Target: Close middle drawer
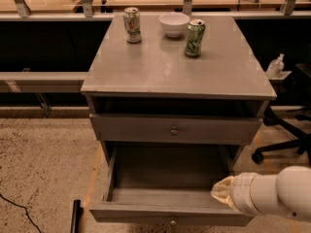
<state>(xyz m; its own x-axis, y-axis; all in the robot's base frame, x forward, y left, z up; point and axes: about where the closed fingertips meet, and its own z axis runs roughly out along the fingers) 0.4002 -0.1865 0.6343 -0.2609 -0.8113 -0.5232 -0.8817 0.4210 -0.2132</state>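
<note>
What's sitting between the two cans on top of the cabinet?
A white bowl, just behind the line from left can to right can, in the camera view. The gripper is at the open middle drawer's right side.

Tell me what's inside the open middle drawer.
The middle drawer shows only bare grey floor. The gripper hangs over its front right corner, so whatever lies under there is hidden.

Cabinet top (165, 69) bears one can (131, 25), a bowl (174, 24), another can (195, 38); gripper (222, 192) low right
</note>
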